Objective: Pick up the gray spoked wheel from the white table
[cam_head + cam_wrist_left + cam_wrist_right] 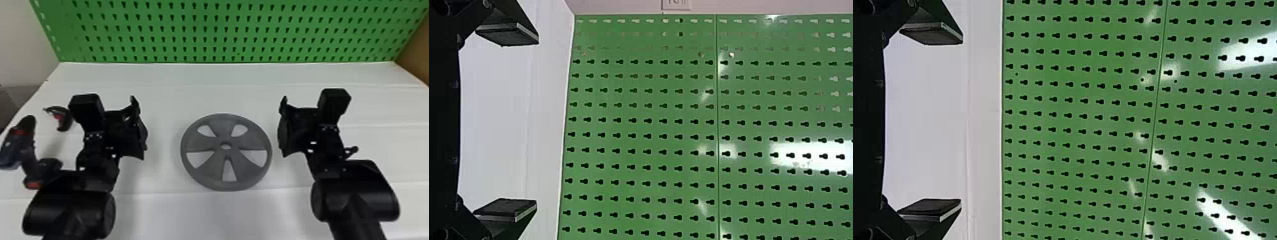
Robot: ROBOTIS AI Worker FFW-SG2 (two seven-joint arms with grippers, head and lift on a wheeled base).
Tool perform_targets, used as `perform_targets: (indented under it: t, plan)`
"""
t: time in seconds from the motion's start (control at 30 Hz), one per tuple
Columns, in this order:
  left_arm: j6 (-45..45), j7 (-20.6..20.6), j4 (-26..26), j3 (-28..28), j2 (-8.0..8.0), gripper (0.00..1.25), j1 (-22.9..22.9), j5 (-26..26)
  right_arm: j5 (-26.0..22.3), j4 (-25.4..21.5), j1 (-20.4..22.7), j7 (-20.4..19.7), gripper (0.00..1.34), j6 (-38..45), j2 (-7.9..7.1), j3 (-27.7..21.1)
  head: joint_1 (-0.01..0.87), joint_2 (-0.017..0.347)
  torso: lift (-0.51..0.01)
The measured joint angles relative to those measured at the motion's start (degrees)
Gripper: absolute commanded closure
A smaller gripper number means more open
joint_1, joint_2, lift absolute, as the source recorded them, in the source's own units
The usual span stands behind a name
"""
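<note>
The gray spoked wheel (207,161) lies flat on the white table (191,76), around the middle of the head view. My left gripper (138,124) is to the left of the wheel, apart from it, and my right gripper (283,124) stands close to its right rim without visible contact. In the left wrist view, the left gripper (537,121) has its two fingers wide apart and nothing between them. Likewise the right gripper (961,121) is open and holds nothing in the right wrist view.
A green perforated panel (217,32) rises behind the table. At the table's left side lie a dark cordless tool with red parts (28,153) and a small black-and-red object (63,119), both beside the left arm.
</note>
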Motion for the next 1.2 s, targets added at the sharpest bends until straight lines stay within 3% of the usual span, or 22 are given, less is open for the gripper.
perform_targets:
  t: [1.2]
  plan:
    - [0.09,-0.01,0.01,0.04,0.0,0.13,-0.03,0.23,-0.39,-0.2,-0.56,-0.02,0.14,2.45,0.01,0.29,0.765,0.002,-0.096]
